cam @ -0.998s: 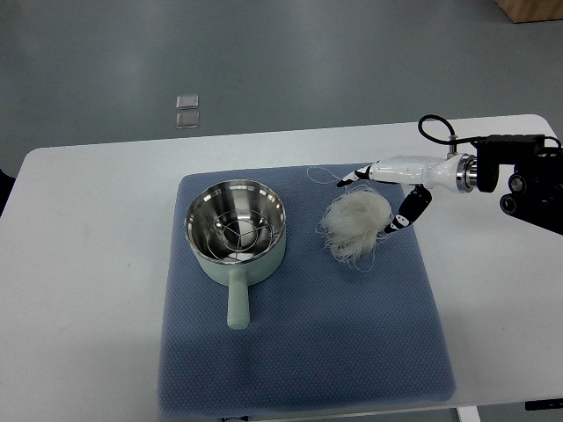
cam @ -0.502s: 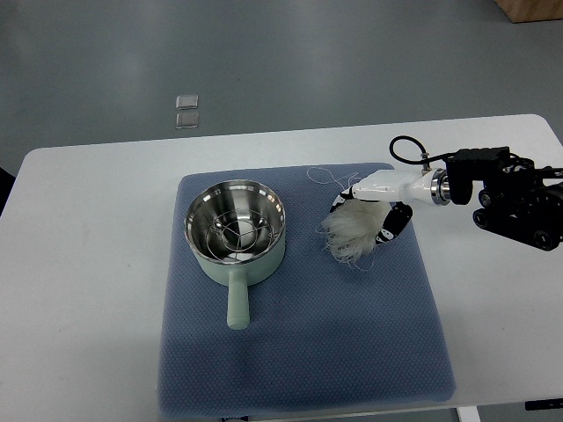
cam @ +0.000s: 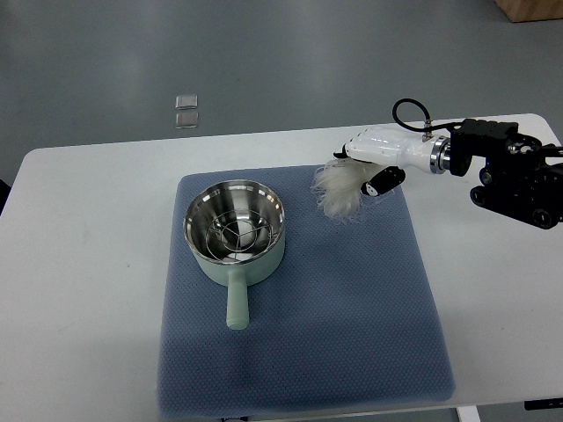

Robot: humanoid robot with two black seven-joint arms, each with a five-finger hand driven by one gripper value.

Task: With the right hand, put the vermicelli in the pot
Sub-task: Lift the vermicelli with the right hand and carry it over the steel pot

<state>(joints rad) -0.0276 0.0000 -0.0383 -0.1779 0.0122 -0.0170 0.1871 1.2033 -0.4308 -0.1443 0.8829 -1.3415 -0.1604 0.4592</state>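
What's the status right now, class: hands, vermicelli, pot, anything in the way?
Right hand shut on vermicelli, bundle hanging beside the pot, not over it. Left hand out of view. Pot empty except wire rack. Path across blue mat clear.

white rectangular desk [cam: 97, 264], rounded corners. blue-grey textured fabric mat [cam: 352, 325] lies on desk centre, reaching near edge. pale green pot with steel interior [cam: 235, 233] on mat's left half, handle toward near edge.
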